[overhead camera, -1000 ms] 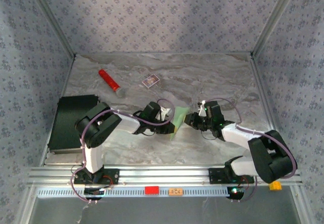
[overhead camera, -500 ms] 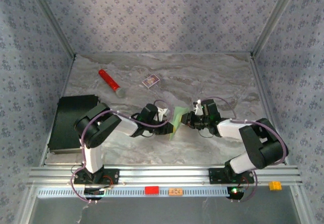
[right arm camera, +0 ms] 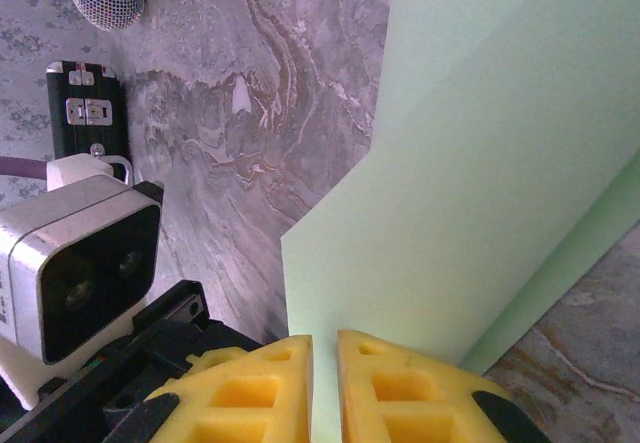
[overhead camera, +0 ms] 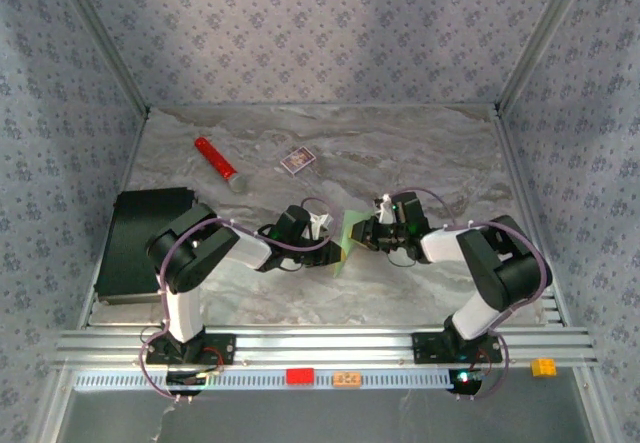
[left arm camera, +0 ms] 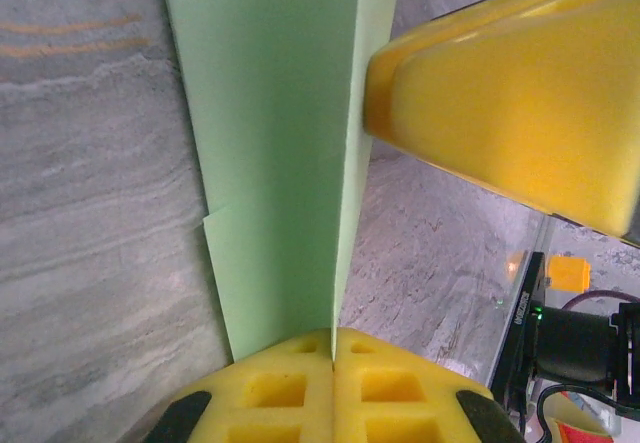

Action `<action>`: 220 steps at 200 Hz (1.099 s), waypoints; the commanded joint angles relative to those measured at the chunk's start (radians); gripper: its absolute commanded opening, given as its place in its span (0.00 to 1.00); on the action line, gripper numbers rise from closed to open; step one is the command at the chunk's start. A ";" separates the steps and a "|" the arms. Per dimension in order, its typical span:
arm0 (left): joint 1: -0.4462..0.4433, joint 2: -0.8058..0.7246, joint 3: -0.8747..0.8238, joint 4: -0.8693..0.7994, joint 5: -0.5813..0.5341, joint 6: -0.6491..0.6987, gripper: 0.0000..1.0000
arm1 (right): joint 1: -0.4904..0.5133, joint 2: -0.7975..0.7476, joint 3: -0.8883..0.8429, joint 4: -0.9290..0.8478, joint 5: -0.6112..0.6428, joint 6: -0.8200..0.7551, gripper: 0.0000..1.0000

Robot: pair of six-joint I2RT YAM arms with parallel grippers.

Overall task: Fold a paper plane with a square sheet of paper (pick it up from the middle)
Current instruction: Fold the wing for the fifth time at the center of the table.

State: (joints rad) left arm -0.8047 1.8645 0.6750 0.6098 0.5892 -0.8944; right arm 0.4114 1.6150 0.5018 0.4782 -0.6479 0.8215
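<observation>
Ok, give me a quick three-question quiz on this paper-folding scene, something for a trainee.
1. True or false: the red cylinder touches the left hand.
2. The left hand is shut on: A) the red cylinder, B) the green sheet of paper, C) nothing.
3. In the top view, what small thing lies just right of the red cylinder?
Key: 1 false; 2 B; 3 the purple-and-white card box.
</observation>
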 commanded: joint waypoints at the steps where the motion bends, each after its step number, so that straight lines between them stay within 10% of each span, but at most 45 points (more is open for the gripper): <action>1: 0.015 0.012 -0.011 -0.062 -0.031 -0.006 0.00 | 0.005 0.017 0.024 0.020 -0.018 0.009 0.17; 220: 0.020 0.039 0.018 -0.144 -0.031 -0.014 0.00 | 0.042 0.049 0.067 -0.053 0.034 -0.002 0.17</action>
State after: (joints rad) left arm -0.7982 1.8683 0.6933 0.5716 0.5983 -0.9112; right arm 0.4553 1.6360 0.5495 0.4595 -0.6357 0.8291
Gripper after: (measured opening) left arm 0.042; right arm 0.172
